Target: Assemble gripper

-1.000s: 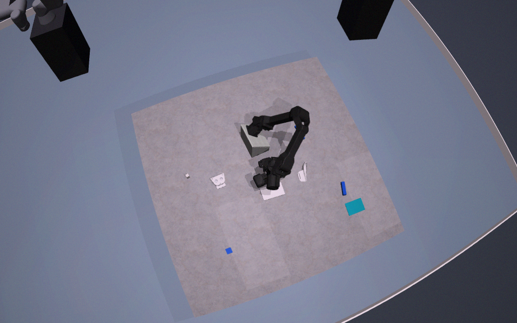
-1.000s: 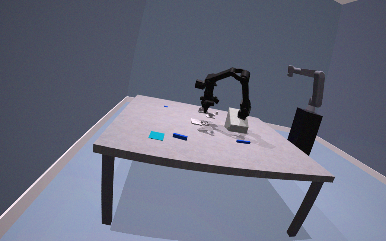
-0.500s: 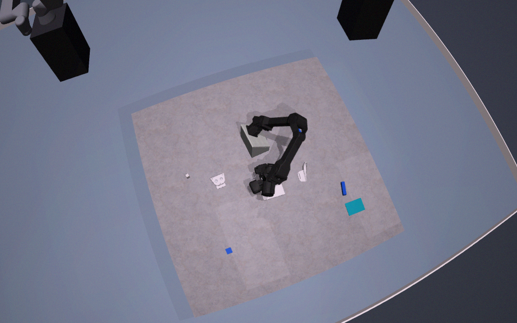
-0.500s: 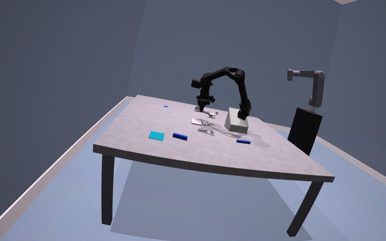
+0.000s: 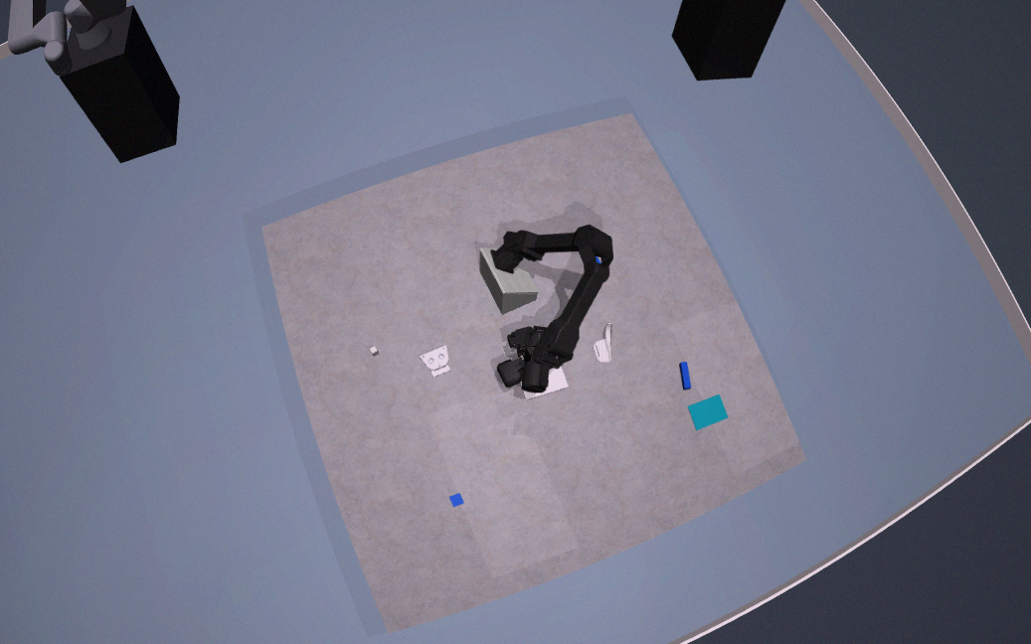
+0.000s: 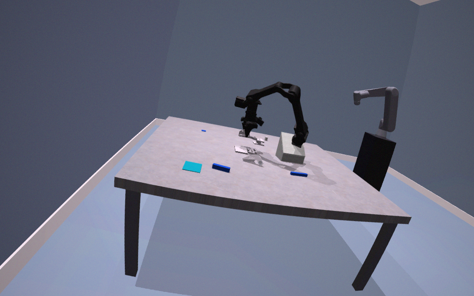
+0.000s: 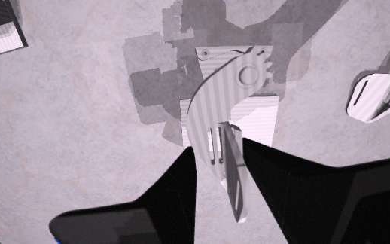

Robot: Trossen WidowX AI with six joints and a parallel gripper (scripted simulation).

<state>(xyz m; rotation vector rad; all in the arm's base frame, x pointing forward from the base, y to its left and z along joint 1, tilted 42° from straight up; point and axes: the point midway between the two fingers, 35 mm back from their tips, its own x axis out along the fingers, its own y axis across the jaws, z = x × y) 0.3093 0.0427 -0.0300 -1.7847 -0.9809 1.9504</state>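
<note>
My gripper (image 6: pixel 246 135) (image 7: pixel 216 147) is shut on a light grey toothed jaw (image 7: pixel 211 99), held above the table; its round hub and teeth point up in the wrist view. The top view hides the fingertips. The gripper base (image 5: pixel 557 383) (image 6: pixel 241 149) (image 7: pixel 262 124) lies beneath the held jaw, which hides its pins in the wrist view. The other jaw (image 5: pixel 602 349) (image 6: pixel 253 159) (image 7: pixel 367 98) lies on the table to the right in the wrist view. The housing plate (image 5: pixel 434 359) (image 6: pixel 258 142) (image 7: pixel 5 41) lies apart on the opposite side, cut off by the wrist view's left edge.
A pale block (image 5: pixel 514 281) (image 6: pixel 290 153) stands at the arm's foot. A small white piece (image 5: pixel 374 351) (image 6: pixel 266 138) lies beyond the housing plate. A teal card (image 5: pixel 708 412) (image 6: pixel 192 166), a blue bar (image 5: pixel 685 376) (image 6: pixel 221 167) and a blue square (image 5: pixel 456 499) lie farther off.
</note>
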